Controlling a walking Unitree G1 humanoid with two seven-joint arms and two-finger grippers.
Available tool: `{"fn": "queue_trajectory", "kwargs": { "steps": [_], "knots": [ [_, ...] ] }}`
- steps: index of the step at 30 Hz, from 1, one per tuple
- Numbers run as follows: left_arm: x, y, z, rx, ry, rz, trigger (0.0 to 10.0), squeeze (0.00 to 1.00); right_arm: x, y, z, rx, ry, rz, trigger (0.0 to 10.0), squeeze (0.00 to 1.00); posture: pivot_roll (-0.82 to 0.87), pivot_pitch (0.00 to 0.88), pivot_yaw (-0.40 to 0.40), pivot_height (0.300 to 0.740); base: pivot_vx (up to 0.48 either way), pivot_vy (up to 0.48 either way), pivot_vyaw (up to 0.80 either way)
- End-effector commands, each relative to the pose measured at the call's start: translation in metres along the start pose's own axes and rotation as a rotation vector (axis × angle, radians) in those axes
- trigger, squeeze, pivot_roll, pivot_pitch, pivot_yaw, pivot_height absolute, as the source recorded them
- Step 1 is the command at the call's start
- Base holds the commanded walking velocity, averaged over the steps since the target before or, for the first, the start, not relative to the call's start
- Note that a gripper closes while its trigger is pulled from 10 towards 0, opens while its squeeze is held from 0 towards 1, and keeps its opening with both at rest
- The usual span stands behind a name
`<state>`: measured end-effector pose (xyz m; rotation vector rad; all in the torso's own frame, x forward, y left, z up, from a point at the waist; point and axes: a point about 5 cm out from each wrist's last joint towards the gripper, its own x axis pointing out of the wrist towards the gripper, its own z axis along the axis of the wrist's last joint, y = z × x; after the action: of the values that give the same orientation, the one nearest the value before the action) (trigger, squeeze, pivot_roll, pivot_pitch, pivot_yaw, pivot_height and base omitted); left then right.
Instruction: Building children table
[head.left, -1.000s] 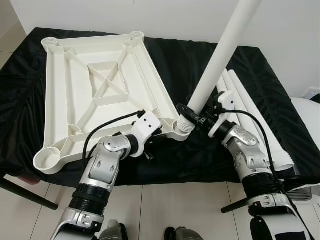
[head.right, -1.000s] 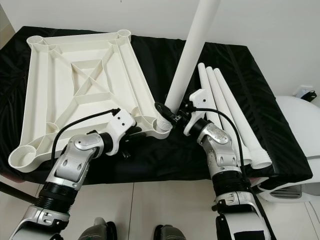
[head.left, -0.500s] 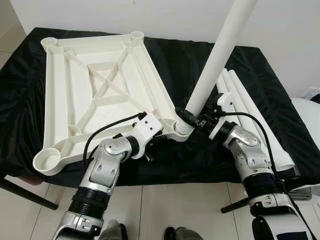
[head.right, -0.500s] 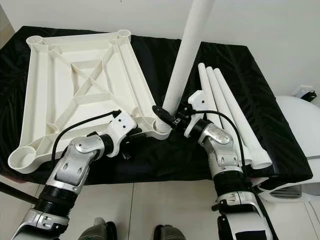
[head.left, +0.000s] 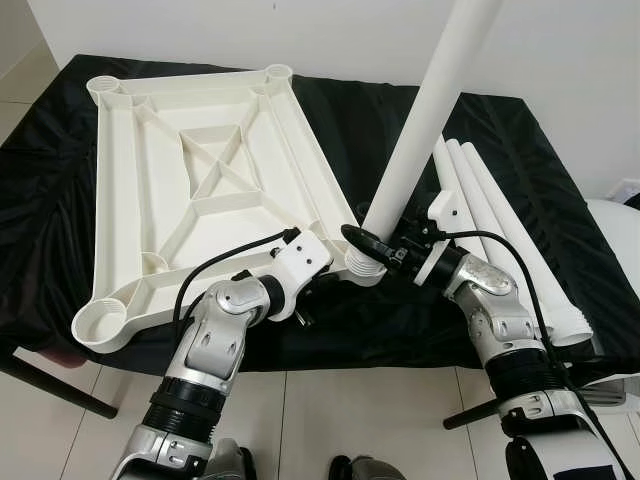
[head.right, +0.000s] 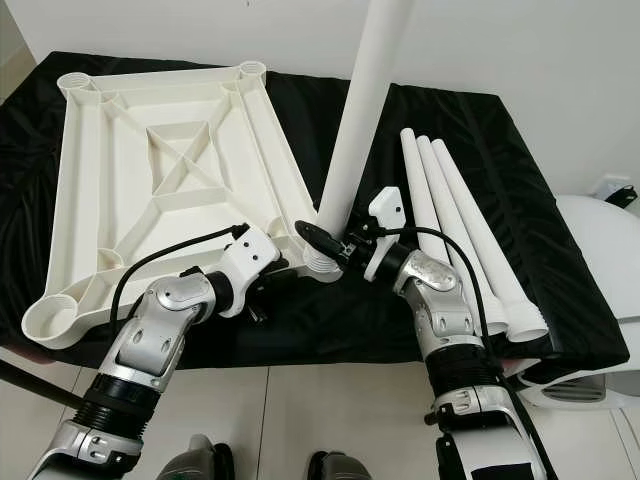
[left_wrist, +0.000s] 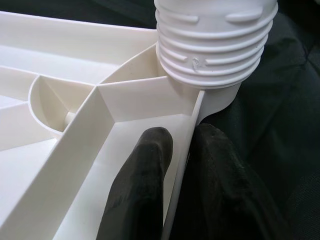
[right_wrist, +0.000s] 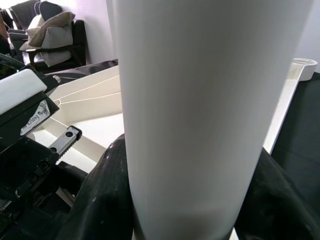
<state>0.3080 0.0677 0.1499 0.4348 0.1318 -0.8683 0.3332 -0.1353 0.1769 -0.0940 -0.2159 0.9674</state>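
Observation:
The white plastic tabletop (head.left: 105, 200) lies upside down on a black cloth, ribs facing up. My left gripper (left_wrist: 182, 170) is shut on its near rim, one finger (left_wrist: 140, 190) inside the wall and the other outside, just beside the near right corner socket. My right gripper (head.left: 375, 245) is shut on a long white leg (head.left: 420, 130) low on its shaft. The leg stands steep and leans slightly right. Its threaded end (left_wrist: 215, 45) rests on top of that corner socket with several threads still showing. In the right wrist view the leg (right_wrist: 200, 100) sits between the black fingers (right_wrist: 105, 200).
Three more white legs (head.left: 500, 230) lie side by side on the cloth to the right of the tabletop. A rounded white object (head.left: 615, 225) stands past the cloth's right edge. A dark table leg (head.left: 50, 385) slants over the tiled floor at the near left.
The right gripper has shifted a little left and brought the leg more upright, with its threaded end lower on the corner socket. The left gripper keeps its hold on the rim.

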Motion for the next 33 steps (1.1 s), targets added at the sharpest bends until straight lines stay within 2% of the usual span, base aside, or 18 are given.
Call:
{"fn": "queue_trajectory", "kwargs": {
  "steps": [1, 9, 17, 25, 33],
  "knots": [
    [0.000, -0.002, -0.006, 0.011, 0.030, 0.097, 10.0, 0.00, -0.010, 0.002, -0.023, 0.045, 0.109, -0.017, 10.0, 0.00, -0.05, 0.118, -0.050, 0.740, 0.000, 0.000, 0.00],
    [0.000, -0.002, -0.005, 0.016, 0.028, 0.098, 10.0, 0.00, -0.019, -0.008, -0.027, 0.023, 0.147, -0.096, 10.0, 0.00, -0.06, 0.118, -0.047, 0.740, 0.000, 0.000, 0.00],
    [0.000, -0.002, -0.004, 0.016, 0.026, 0.097, 10.0, 0.00, -0.021, -0.009, -0.028, 0.024, 0.154, -0.097, 10.0, 0.00, -0.06, 0.122, -0.047, 0.740, 0.000, 0.000, 0.00],
    [-0.001, -0.003, -0.004, 0.013, 0.027, 0.099, 10.0, 0.00, -0.022, -0.005, -0.033, 0.028, 0.165, -0.085, 10.0, 0.00, -0.05, 0.133, -0.053, 0.740, 0.000, 0.000, 0.00],
    [-0.004, -0.003, -0.004, 0.007, 0.026, 0.106, 10.0, 0.00, -0.033, 0.005, -0.049, 0.059, 0.188, -0.112, 10.0, 0.00, -0.04, 0.142, -0.056, 0.740, 0.000, 0.000, 0.00]
  ]
}}
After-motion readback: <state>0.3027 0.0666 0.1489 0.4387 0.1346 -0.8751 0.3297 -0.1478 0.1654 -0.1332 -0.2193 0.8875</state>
